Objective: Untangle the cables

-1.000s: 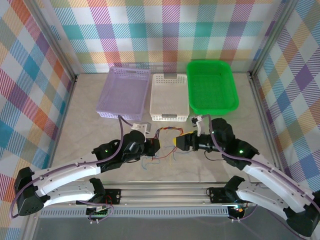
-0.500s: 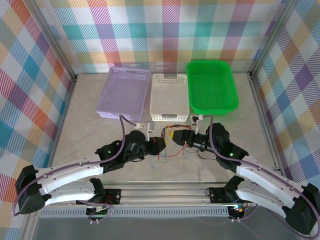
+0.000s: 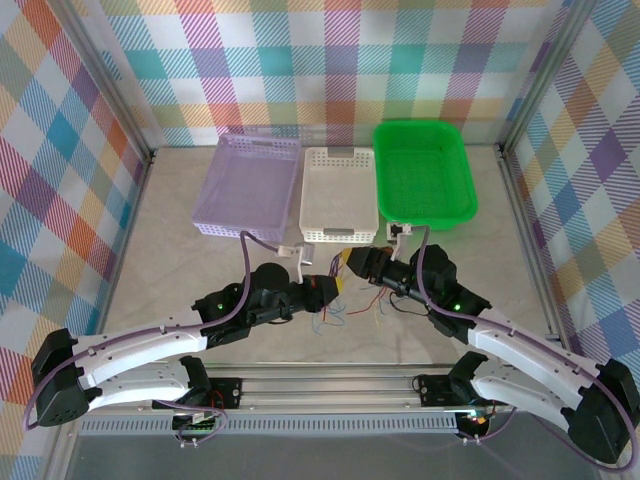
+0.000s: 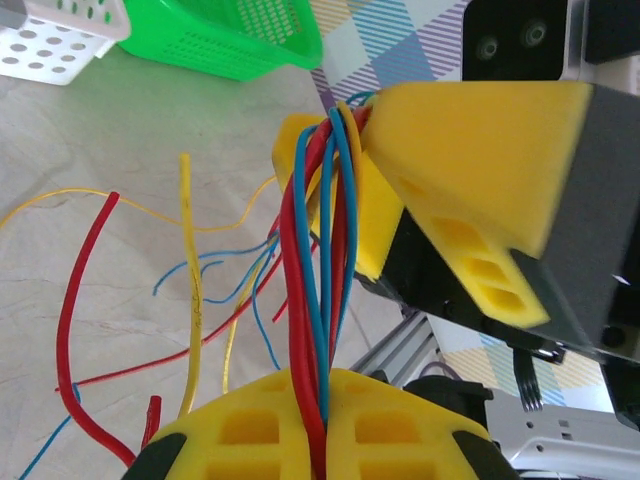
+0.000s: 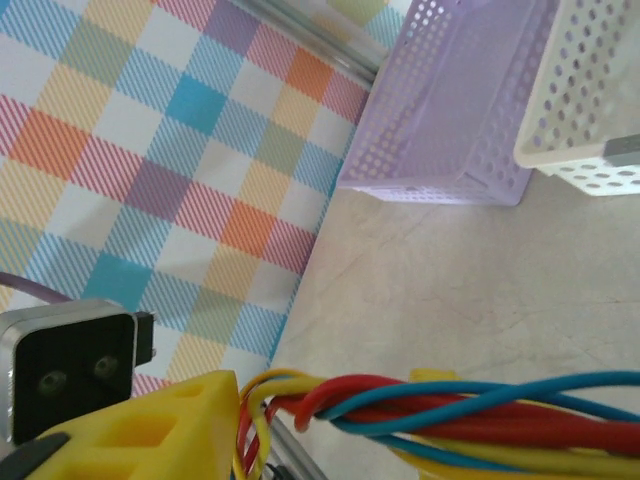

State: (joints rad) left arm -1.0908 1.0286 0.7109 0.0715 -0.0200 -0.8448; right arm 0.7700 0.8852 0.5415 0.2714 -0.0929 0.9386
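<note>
Top camera's perched high over the near edge, gazing down and away across the whole table (image 3: pixel 170 250) to the far wall (image 3: pixel 330 70). Left wrist camera's in tight, facing right and far past the cables (image 4: pixel 315 300) to the green basket (image 4: pixel 230 40). Right wrist camera's just as close, facing left toward the purple basket (image 5: pixel 450 110), and all three share that bundle and the white basket (image 3: pixel 338 190).

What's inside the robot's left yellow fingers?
A bundle of red and blue cables runs in between the left gripper's shut yellow fingers. The stretch pinched inside is covered by them, so how far the cables go in cannot be seen.
</note>
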